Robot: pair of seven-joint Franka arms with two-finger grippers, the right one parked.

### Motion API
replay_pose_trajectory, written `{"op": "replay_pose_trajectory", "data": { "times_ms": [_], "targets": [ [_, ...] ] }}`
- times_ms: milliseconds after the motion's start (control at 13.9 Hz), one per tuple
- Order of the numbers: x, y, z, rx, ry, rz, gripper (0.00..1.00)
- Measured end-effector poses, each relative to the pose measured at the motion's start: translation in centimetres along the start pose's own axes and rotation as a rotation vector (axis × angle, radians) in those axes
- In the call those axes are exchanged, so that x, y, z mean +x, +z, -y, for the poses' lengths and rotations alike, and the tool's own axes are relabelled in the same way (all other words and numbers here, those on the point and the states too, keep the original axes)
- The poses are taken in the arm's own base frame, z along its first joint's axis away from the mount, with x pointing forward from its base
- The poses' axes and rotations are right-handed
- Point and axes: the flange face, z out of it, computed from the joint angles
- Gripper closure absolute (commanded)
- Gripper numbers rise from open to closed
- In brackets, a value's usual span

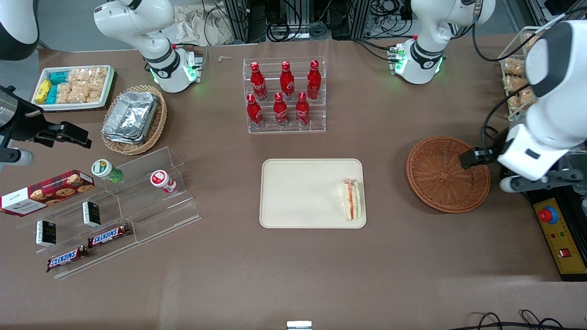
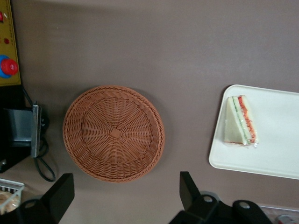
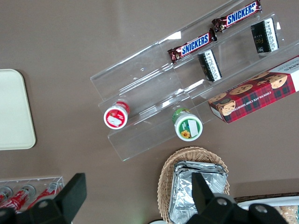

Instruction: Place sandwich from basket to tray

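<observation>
The sandwich (image 1: 351, 199) (image 2: 241, 121) lies on the cream tray (image 1: 298, 192) (image 2: 275, 154), at the tray's edge nearest the basket, its red and green filling showing. The round reddish-brown basket (image 1: 447, 174) (image 2: 113, 133) has nothing in it and sits beside the tray, toward the working arm's end of the table. My gripper (image 2: 126, 181) (image 1: 477, 157) hangs high over the basket's rim. It is open, with only bare table between its black fingers (image 2: 186, 186).
A rack of red bottles (image 1: 284, 94) stands farther from the front camera than the tray. Toward the parked arm's end are a clear stepped shelf of snacks (image 1: 110, 211), a tan basket of foil trays (image 1: 133, 119) and a white snack tray (image 1: 73, 87). A yellow control box (image 1: 559, 233) lies by the reddish-brown basket.
</observation>
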Motion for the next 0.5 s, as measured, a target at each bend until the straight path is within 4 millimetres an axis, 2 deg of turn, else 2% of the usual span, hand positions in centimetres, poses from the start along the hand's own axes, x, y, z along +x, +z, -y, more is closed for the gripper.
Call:
{"op": "replay_pose_trajectory", "data": {
  "times_ms": [216,504],
  "targets": [
    [0.6,-0.8,3.2,-0.034,-0.061,-0.004,0.0],
    [0.4,-1.1,3.1,-0.033,-0.058,-0.002,0.0]
  ]
}}
